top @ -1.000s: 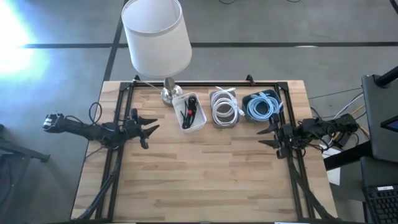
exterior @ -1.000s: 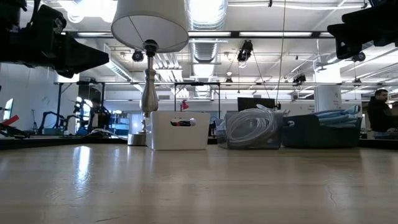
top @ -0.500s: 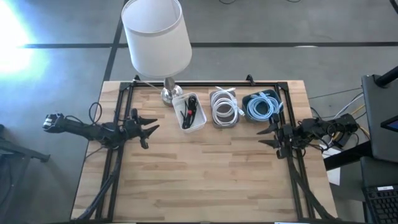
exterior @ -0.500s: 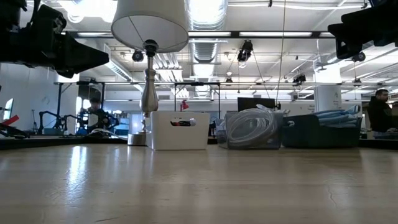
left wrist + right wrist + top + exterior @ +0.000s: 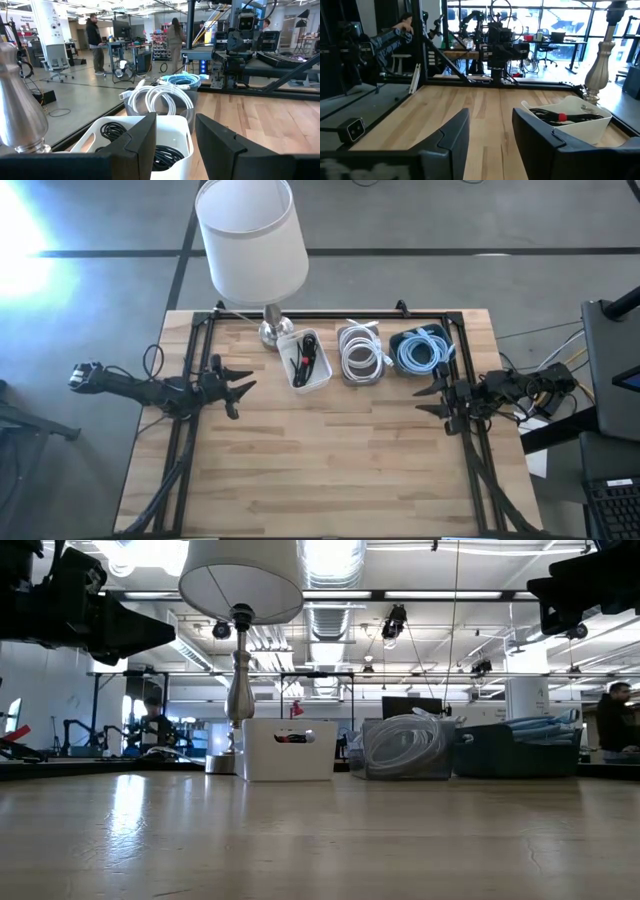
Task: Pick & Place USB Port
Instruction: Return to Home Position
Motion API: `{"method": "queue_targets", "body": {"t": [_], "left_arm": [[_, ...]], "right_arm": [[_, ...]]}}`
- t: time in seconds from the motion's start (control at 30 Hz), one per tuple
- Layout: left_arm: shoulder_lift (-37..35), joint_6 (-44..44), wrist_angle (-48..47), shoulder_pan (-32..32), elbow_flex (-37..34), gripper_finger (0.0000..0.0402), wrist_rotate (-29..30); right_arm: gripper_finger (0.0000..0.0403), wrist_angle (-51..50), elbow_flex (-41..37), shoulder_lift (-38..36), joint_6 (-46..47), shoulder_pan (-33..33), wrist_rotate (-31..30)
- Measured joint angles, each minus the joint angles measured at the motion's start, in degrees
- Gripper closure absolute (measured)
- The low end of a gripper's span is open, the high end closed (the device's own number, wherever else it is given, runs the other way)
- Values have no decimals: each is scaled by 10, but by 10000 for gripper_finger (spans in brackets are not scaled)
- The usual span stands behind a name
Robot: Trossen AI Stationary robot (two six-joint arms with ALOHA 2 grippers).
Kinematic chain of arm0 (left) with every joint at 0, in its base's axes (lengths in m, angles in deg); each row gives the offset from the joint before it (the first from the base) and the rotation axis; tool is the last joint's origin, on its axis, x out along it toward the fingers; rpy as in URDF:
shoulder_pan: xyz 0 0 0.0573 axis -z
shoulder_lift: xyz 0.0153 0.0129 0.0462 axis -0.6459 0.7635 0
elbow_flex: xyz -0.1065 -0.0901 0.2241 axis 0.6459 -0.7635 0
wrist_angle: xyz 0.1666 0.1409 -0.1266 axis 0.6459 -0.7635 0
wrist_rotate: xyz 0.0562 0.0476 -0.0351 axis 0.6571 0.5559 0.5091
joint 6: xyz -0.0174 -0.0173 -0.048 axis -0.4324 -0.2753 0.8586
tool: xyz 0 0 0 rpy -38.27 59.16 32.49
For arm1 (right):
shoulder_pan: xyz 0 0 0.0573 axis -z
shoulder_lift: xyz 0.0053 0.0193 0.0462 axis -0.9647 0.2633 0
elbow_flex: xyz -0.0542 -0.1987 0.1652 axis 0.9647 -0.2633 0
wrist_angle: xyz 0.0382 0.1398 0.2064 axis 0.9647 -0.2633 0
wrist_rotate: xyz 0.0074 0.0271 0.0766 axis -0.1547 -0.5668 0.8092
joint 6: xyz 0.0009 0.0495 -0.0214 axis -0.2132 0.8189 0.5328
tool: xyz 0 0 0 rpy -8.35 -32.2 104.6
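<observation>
Honestly nothing's budged in the last second: left arm [image 5: 170, 390] and right arm [image 5: 500, 388] hang at opposite desk [image 5: 330, 460] edges, jaws partly open and empty, blue cables [image 5: 420, 353] coiled in the dark bin [image 5: 437, 329] at the back, so it looks finished.

The light blue cables [image 5: 418, 352] are all coiled up in a loose bundle inside the dark bin [image 5: 437, 330], which sits upright at the back right of the table [image 5: 330, 460]. From table level the coils poke a bit above its rim. The bin looks dark teal-ish, though that's hard to tell.
</observation>
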Motion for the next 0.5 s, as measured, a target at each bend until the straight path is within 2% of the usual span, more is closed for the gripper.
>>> {"method": "queue_targets", "body": {"t": [0.5], "left_arm": [[0,0,0,0,0,262,0]], "right_arm": [[271,0,0,0,-1,0,0]]}}
